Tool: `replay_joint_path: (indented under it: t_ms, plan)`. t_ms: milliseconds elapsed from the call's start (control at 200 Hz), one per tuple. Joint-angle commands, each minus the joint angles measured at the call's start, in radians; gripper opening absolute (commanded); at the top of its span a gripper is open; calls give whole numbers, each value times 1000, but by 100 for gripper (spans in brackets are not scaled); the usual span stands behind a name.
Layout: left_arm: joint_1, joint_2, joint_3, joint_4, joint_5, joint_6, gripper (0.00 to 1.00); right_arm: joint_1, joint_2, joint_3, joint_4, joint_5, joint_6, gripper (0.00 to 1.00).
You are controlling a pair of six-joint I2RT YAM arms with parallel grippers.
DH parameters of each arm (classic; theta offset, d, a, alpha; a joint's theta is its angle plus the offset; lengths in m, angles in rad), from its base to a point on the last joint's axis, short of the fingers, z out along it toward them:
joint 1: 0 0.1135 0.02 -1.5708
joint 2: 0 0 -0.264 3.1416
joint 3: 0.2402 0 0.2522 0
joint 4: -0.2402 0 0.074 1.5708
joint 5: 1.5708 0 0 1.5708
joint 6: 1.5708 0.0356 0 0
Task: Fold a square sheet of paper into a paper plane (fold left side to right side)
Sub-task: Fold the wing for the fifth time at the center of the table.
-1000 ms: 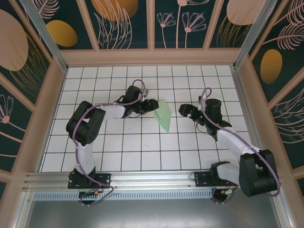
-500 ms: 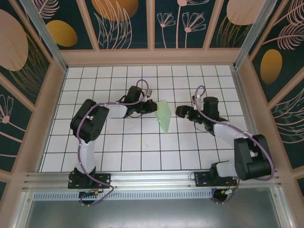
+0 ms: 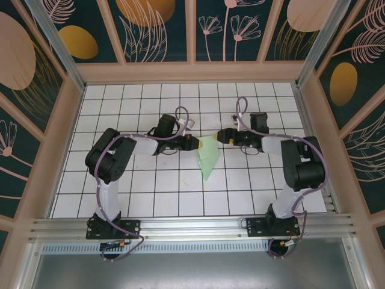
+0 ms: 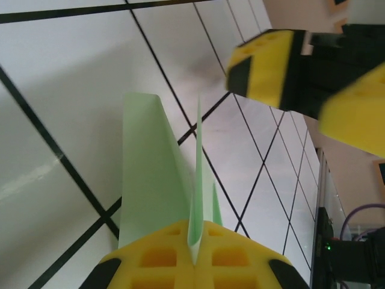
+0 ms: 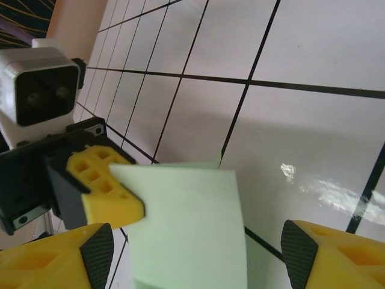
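Observation:
The pale green paper plane [image 3: 209, 158] lies folded on the white grid table [image 3: 150, 186], its tip towards the near edge. My left gripper [image 3: 192, 143] reaches it from the left and is shut on the plane's upright centre ridge [image 4: 196, 198], pinched between yellow fingertips [image 4: 162, 259]. My right gripper [image 3: 220, 136] comes in from the right, open. In the right wrist view its fingers [image 5: 337, 256] straddle a raised flap of the plane [image 5: 186, 223] without touching it. The left gripper's finger [image 5: 102, 189] holds that flap's far side.
Wooden walls [image 3: 66, 138] with dark floral panels ring the table. The metal rail [image 3: 192, 229] with both arm bases runs along the near edge. The two grippers face each other closely over the plane. Open tiles lie to the left, right and front.
My left gripper closed on the plane's ridge. The right arm swung left and forward to the plane, its jaws narrowing. The plane shifted slightly towards the near edge.

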Motion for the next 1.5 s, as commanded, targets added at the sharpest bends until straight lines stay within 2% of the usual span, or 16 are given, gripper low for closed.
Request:
replay_joint_path:
  t_ms: [0, 245, 591, 706, 721, 771, 841, 936, 1106, 1186, 1351, 1491]
  plan:
    - [2, -39, -19, 63, 59, 41, 0, -6, 53, 54, 5, -77, -49, 75]
    - [2, -19, -17, 86, 75, 32, 0, 2, 118, 56, 18, -118, -29, 64]
    - [2, 7, -5, 83, 64, 27, 0, 8, 127, -12, 104, -171, 9, 36]
    - [5, 3, 0, 53, 39, 39, 11, 9, 106, -27, 110, -165, 16, 21]
    - [4, 1, 1, 47, 31, 43, 16, 8, 104, -29, 108, -164, 15, 19]
    - [9, -8, 2, 20, -1, 55, 23, 9, 95, -31, 98, -154, 14, 14]
    - [24, -36, 8, -42, -51, 78, 43, 10, 77, -30, 74, -131, 15, 11]
    - [63, -113, -23, -93, -116, 93, 53, 11, 50, -34, 44, -96, 27, 7]
    - [83, -328, -78, -276, -308, 173, 56, 31, 12, -25, -24, -38, 64, 5]
    - [56, -432, -105, -368, -396, 204, 55, 52, 13, -1, -88, -15, 72, 6]
    - [-80, -584, -166, -485, -539, 205, 54, 90, 32, 76, -226, 50, 104, 6]
    - [-229, -607, -195, -524, -656, 166, 54, 98, 40, 122, -296, 86, 178, 7]
